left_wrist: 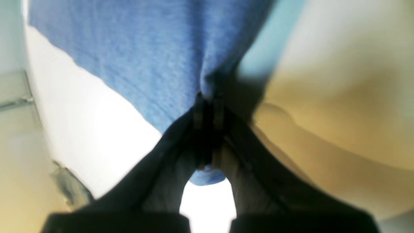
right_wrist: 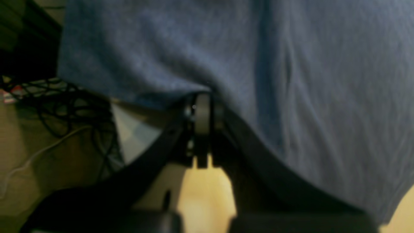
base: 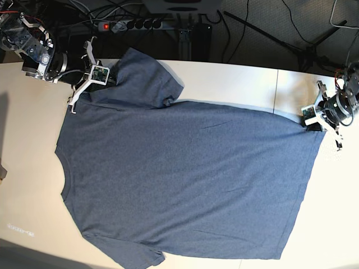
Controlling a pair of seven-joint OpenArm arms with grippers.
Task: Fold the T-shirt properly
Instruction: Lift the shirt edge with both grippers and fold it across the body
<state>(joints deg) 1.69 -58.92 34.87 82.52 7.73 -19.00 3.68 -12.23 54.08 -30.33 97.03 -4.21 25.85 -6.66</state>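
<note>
The T-shirt (base: 185,179) lies spread on the table with its far side lifted, plain blue-grey side up, neck to the left, hem to the right. One sleeve (base: 140,75) is at the far edge and one at the near edge. My right gripper (base: 108,75) is shut on the cloth at the far sleeve's shoulder; in the right wrist view its closed fingertips (right_wrist: 202,106) pinch the T-shirt (right_wrist: 291,81). My left gripper (base: 310,124) is shut on the far hem corner; in the left wrist view its fingertips (left_wrist: 208,108) clamp the T-shirt (left_wrist: 145,58).
The pale table (base: 235,81) has a seam (base: 276,89) at the right. Behind its far edge lie a power strip (base: 134,23), cables and a tripod's legs (base: 303,53). The shirt's near sleeve reaches the table's front edge.
</note>
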